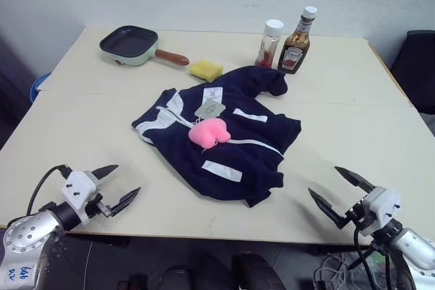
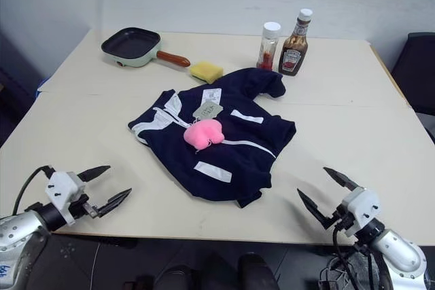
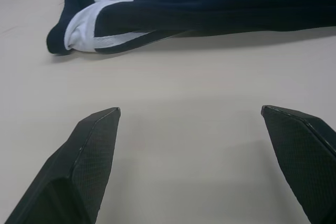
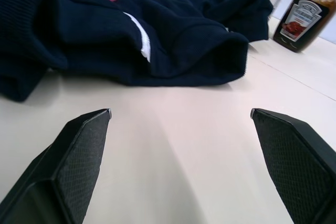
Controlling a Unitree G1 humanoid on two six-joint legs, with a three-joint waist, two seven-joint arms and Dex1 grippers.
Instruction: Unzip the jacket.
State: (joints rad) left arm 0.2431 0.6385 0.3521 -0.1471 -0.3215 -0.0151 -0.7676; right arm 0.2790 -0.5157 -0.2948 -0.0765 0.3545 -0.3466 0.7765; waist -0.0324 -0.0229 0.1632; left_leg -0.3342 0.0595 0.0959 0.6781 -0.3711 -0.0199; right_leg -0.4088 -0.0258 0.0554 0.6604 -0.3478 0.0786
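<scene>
The navy-blue jacket (image 1: 224,137) lies flat in the middle of the table, its white zipper line running across the front, white pocket stripes on both sides and paper tags near the collar. A pink soft object (image 1: 209,132) rests on top of the zipper. My left gripper (image 1: 115,185) hovers open near the front left edge of the table, well short of the jacket's collar end (image 3: 89,24). My right gripper (image 1: 340,191) is open near the front right edge, apart from the jacket's hem (image 4: 173,40). Nothing is between either pair of fingers.
At the back of the table (image 1: 81,134) stand a green frying pan (image 1: 130,44), a yellow sponge (image 1: 206,69), a clear white-capped bottle (image 1: 269,43) and a ketchup bottle (image 1: 296,44). A dark chair (image 1: 418,66) is at the right edge.
</scene>
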